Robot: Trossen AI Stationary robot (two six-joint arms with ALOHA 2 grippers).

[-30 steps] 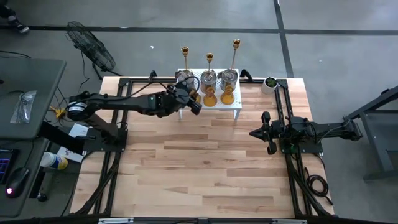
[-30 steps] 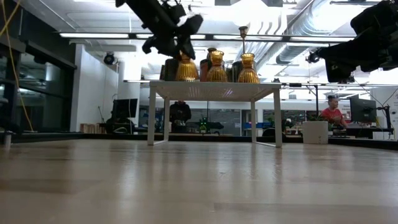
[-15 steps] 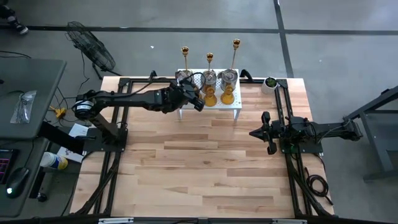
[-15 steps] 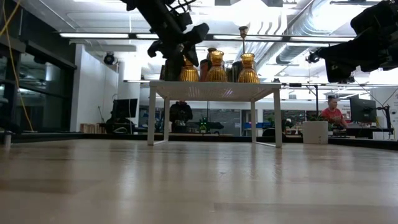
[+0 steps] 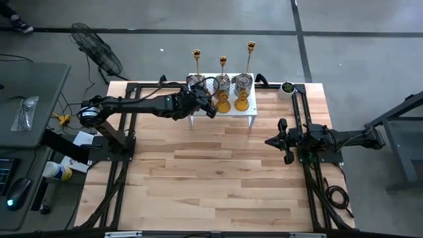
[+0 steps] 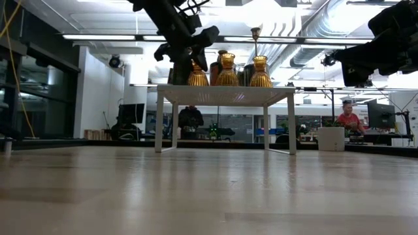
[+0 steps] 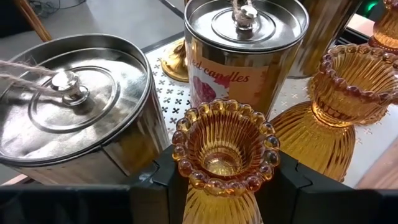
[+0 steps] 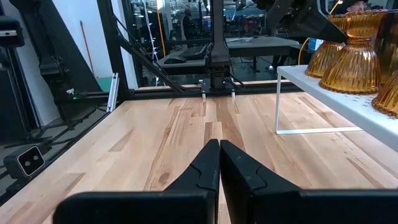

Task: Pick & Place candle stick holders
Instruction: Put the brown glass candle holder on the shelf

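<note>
Candle holders sit grouped on a small white stand [image 5: 248,114] at the table's [image 5: 218,178] 12 o'clock edge: three gold sticks [image 5: 223,63] at the back, silver tins [image 7: 245,46] in the middle, amber glass ones in front. Left gripper [image 7: 227,186] is at the stand's 9 o'clock end, fingers [image 7: 283,186] pinching the neck of one amber glass holder [image 7: 225,146] that sits on the stand. Second amber holder [image 7: 345,81] just beside it. Right gripper [image 8: 219,163] hangs at the table's 3 o'clock side, well apart, fingers pressed together, holding nothing. White-potted plant [image 5: 287,88] near the stand at its 3 o'clock.
</note>
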